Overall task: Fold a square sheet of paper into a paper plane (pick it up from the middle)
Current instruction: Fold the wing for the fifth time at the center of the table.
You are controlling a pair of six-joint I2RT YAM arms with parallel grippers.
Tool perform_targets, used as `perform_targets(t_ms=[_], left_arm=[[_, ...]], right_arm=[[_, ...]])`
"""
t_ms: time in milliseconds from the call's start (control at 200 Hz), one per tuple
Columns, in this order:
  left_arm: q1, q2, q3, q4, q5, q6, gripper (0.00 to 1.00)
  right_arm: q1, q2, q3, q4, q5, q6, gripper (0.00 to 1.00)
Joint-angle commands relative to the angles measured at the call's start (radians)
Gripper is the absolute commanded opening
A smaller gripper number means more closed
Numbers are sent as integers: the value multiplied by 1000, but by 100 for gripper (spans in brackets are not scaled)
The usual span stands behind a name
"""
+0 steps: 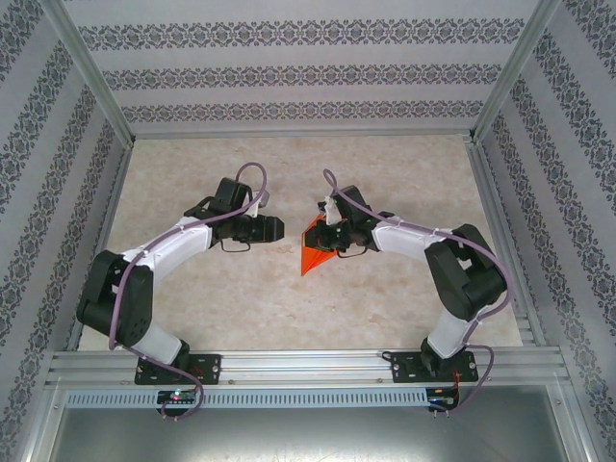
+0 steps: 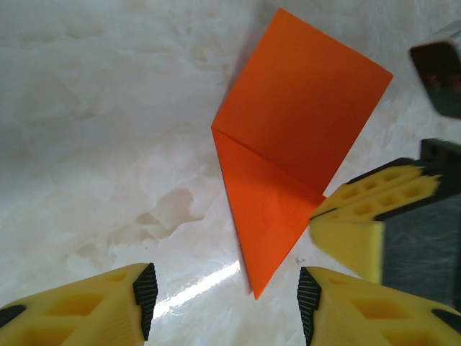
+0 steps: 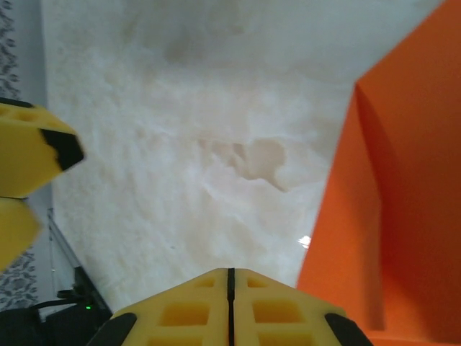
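My right pincer (image 3: 230,287) is closed beside the half-folded bright orange-red paper sheet (image 2: 288,122), I reckon to pin its crease. My left pincer (image 2: 223,295) hovers open, empty.

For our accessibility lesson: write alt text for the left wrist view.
An orange paper sheet, one flap raised, lies on a pale marbled table. The open left pincer frames its tip; the shut right pincer is at its edge.
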Motion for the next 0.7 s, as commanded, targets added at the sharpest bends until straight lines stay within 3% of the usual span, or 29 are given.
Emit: perform_targets(t_ms=[0, 694], left_arm=[[9, 24, 7, 56, 45, -34, 57], [-6, 158, 67, 84, 113, -62, 56]], right_arm=[[5, 19, 12, -59, 61, -57, 7], [-13, 25, -126, -39, 125, -80, 3]])
